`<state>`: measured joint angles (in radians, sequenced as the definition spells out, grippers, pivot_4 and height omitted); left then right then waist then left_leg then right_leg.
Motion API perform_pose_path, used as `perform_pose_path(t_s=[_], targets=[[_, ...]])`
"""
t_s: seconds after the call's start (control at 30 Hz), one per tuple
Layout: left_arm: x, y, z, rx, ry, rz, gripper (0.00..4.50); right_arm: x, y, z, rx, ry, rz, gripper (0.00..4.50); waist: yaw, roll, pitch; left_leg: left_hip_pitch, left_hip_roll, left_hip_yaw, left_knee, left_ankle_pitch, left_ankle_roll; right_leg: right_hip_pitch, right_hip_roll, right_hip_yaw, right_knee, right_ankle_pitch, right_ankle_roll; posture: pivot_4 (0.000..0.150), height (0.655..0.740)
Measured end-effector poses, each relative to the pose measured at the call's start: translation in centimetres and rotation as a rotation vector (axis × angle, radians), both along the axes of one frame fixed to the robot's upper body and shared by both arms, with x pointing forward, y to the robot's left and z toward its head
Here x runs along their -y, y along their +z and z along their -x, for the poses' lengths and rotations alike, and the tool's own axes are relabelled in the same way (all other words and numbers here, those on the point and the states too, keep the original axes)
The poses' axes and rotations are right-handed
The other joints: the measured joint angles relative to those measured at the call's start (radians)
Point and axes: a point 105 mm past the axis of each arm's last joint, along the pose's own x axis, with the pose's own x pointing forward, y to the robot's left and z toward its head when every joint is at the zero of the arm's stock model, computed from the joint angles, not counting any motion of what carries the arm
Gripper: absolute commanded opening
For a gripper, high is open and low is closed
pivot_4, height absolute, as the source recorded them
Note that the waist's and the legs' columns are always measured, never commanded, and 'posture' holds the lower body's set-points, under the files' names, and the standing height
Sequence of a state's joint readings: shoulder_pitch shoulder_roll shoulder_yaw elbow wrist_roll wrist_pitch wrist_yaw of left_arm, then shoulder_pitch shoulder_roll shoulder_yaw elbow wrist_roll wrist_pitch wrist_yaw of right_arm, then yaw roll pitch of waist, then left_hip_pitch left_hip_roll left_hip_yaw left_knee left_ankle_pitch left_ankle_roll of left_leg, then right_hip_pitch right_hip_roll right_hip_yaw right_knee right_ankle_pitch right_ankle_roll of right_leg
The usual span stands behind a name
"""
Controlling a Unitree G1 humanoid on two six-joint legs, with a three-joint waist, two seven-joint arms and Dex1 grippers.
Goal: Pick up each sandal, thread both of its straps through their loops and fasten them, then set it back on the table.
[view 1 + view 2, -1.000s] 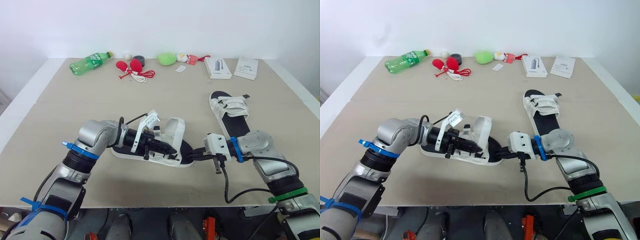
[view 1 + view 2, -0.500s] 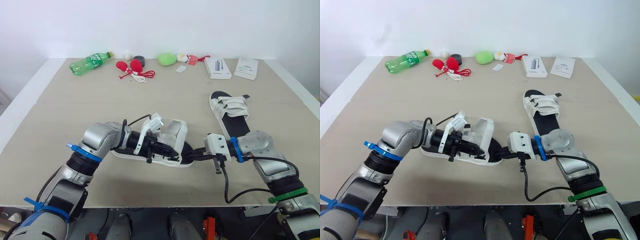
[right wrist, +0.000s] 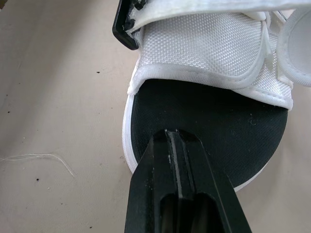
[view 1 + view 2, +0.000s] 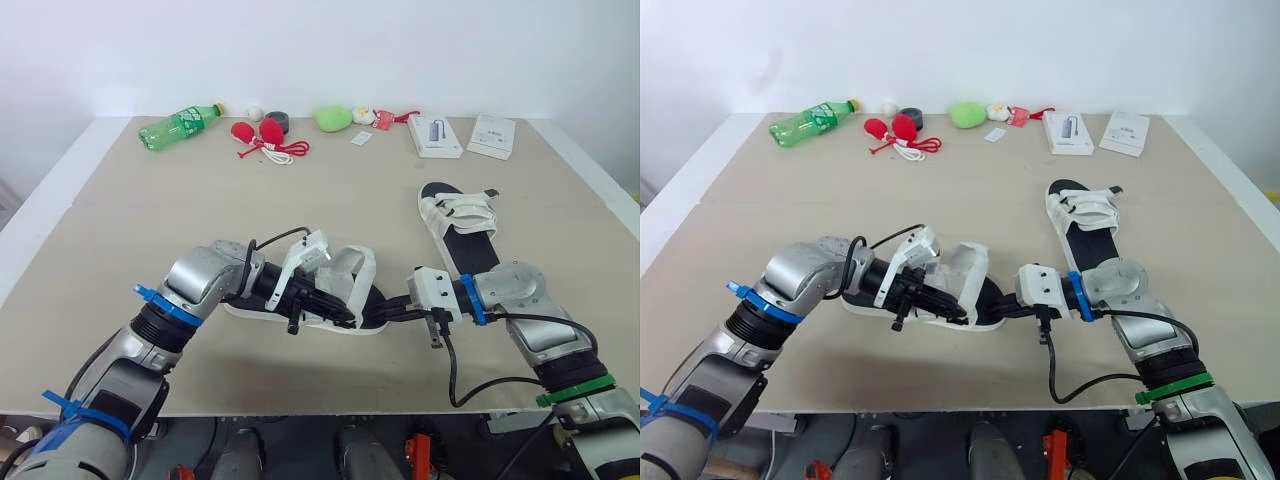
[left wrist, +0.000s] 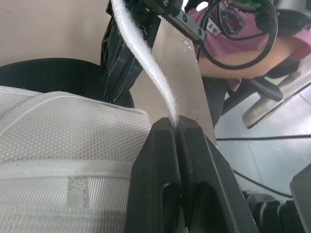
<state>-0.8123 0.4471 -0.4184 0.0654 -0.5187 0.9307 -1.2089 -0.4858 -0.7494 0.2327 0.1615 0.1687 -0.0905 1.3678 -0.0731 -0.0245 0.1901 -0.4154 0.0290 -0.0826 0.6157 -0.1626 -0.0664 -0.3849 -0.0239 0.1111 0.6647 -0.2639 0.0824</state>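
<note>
The white mesh sandal with a black sole (image 4: 362, 278) lies on the tan table (image 4: 200, 200) near the front edge, between my two arms. My left gripper (image 5: 176, 127) is squeezed tight on its fuzzy white strap (image 5: 146, 63). My right gripper (image 3: 170, 137) is closed, and I think it nips the sole's end. The other white sandal (image 4: 458, 222) lies just past my right arm.
</note>
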Motion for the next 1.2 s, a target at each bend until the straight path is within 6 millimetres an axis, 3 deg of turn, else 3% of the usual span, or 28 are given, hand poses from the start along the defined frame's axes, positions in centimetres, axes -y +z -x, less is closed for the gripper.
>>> perform_pose_path(t_s=[0.23, 0.33, 0.43, 0.47, 0.7, 0.9, 1.1, 1.2], targets=[[0.0, 0.1, 0.0, 0.049, -0.030, -0.001, 0.05, 0.0, 0.0, 0.0, -0.001, -0.001, 0.001, 0.00, 0.000, 0.000, 0.000, 0.000, 0.000, 0.000, 0.000, 0.000, 0.000, 0.000, 0.000, 0.000, 0.000, 0.000, 0.000, 0.150, 0.7400], [-0.2, 0.1, 0.1, 0.050, -0.046, -0.001, 0.90, 0.0, -0.1, -0.1, -0.003, -0.001, 0.001, 0.00, 0.000, 0.000, 0.000, 0.000, 0.000, 0.000, 0.000, 0.000, 0.000, 0.000, 0.000, 0.000, 0.000, 0.000, 0.000, 0.150, 0.7400], [-0.5, 0.4, 0.4, 0.057, -0.080, 0.009, 2.20, 0.0, 0.0, -0.1, -0.003, 0.000, 0.001, 0.00, -0.001, 0.000, 0.000, 0.000, 0.000, 0.000, 0.000, 0.000, 0.000, -0.001, 0.000, 0.000, 0.000, 0.000, -0.001, 0.150, 0.7400], [-0.6, 0.5, 0.6, 0.063, -0.100, 0.014, 2.43, 0.0, -0.1, -0.1, -0.003, -0.001, 0.001, 0.00, -0.001, 0.000, 0.000, 0.000, 0.000, 0.000, 0.000, 0.000, 0.000, -0.001, 0.000, 0.000, 0.000, 0.000, -0.001, 0.150, 0.7400], [-0.6, 1.2, 0.1, 0.078, -0.097, 0.040, 2.43, 0.1, -0.1, -0.2, -0.005, -0.003, 0.002, 0.00, -0.001, 0.000, 0.000, 0.000, 0.000, 0.000, 0.000, 0.000, 0.000, -0.001, 0.000, 0.000, 0.000, 0.000, 0.000, 0.150, 0.7400], [0.3, 2.4, -1.6, 0.130, -0.037, 0.065, 2.43, 0.1, 0.0, -0.2, -0.003, -0.001, 0.002, 0.00, -0.001, 0.000, 0.000, -0.001, 0.000, 0.000, 0.000, 0.000, 0.000, -0.001, 0.000, 0.000, 0.000, 0.000, 0.000, 0.150, 0.7400], [1.1, 2.2, -3.0, 0.143, 0.015, 0.050, 2.43, 0.1, 0.0, -0.2, 0.000, 0.000, 0.002, 0.00, -0.001, 0.000, 0.000, -0.003, 0.000, 0.000, 0.000, 0.000, 0.000, -0.003, 0.000, 0.000, 0.000, 0.000, 0.001, 0.150, 0.7400], [1.4, 2.3, -3.3, 0.148, 0.021, 0.044, 1.13, 0.1, 0.0, -0.2, 0.000, 0.001, 0.002, 0.00, -0.001, 0.000, 0.000, -0.003, 0.000, 0.000, 0.000, 0.000, 0.000, -0.003, 0.000, 0.000, 0.000, 0.001, 0.001, 0.150, 0.7400]])
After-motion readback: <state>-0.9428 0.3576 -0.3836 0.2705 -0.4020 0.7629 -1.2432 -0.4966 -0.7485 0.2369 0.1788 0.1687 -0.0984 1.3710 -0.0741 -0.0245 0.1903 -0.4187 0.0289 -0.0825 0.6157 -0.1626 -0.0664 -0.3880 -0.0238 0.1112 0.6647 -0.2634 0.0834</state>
